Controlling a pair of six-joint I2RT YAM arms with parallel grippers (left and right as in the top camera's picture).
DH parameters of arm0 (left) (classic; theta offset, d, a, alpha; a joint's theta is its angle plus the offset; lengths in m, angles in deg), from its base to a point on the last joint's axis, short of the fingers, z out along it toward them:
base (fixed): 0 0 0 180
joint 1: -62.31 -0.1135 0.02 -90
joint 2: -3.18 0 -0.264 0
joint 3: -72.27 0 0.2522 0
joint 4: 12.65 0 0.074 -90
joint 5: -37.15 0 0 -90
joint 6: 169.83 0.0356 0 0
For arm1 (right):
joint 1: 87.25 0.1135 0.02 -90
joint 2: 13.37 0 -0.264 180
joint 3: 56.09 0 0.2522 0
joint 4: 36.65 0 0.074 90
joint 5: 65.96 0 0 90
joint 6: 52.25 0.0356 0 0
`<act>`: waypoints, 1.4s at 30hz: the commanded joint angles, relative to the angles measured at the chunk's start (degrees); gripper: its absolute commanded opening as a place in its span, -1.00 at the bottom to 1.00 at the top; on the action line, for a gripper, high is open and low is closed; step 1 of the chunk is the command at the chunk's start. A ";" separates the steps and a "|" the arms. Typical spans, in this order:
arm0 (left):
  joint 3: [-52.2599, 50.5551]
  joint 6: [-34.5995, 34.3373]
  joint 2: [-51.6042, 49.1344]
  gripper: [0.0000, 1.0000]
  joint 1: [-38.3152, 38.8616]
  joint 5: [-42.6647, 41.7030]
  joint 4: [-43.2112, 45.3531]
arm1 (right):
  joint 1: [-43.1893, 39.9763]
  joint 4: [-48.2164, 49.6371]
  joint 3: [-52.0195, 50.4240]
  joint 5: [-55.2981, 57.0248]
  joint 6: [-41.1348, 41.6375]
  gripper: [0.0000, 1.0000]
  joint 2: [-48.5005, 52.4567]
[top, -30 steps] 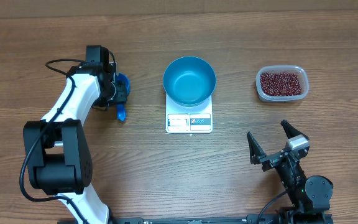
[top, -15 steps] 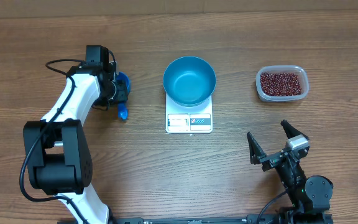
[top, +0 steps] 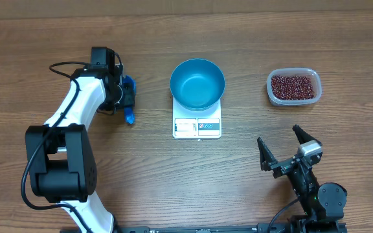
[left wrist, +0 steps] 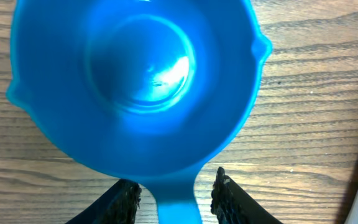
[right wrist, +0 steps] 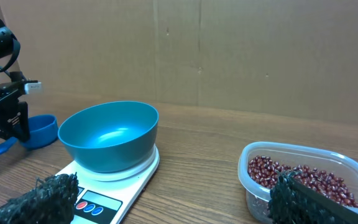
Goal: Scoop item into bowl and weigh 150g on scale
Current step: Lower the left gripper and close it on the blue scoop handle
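Item one, wooden worktop [top: 173,188], grain running from left edge to right edge, a cardboard wall standing behind its far edge. Item two, the scale [top: 197,127], white and square, at the middle of the worktop and somewhat nearer the far edge, its display and buttons turned toward the near edge. Item three, the bowl [top: 197,84], round and deep blue, seated upright on the scale's platform and covering most of it; its inside shows plain smooth blue. Item four, the beans [top: 293,87], small and dark red-brown, lying in a loose layer inside a clear plastic tub [top: 294,103], which stands toward the right edge, level with the bowl and well apart from the scale. Item five, a small blue scoop [left wrist: 142,68], resting on the worktop left of the scale, cup toward the far edge and handle toward the near edge, its cup showing glossy blue inside. Item six, left hand [left wrist: 175,186], lowered over the scoop, its two dark fingers [left wrist: 123,202] set either side of the handle at a middling width; a strip of wood shows between each finger and the handle, so nothing is gripped. Item seven, right hand [top: 278,136], near the near edge toward the right corner, spread wide and holding nothing, pointed toward the tub and bowl.
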 commanded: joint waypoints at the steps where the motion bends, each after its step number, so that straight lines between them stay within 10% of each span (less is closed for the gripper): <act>1: 0.07 -1.01 1.62 -0.14 0.50 -0.61 0.66 | 0.48 0.33 -0.59 0.52 -0.07 1.00 -0.57; 42: -1.09 -3.10 0.94 -0.28 0.59 0.74 1.03 | 0.48 0.33 -0.59 0.55 -0.07 1.00 -0.57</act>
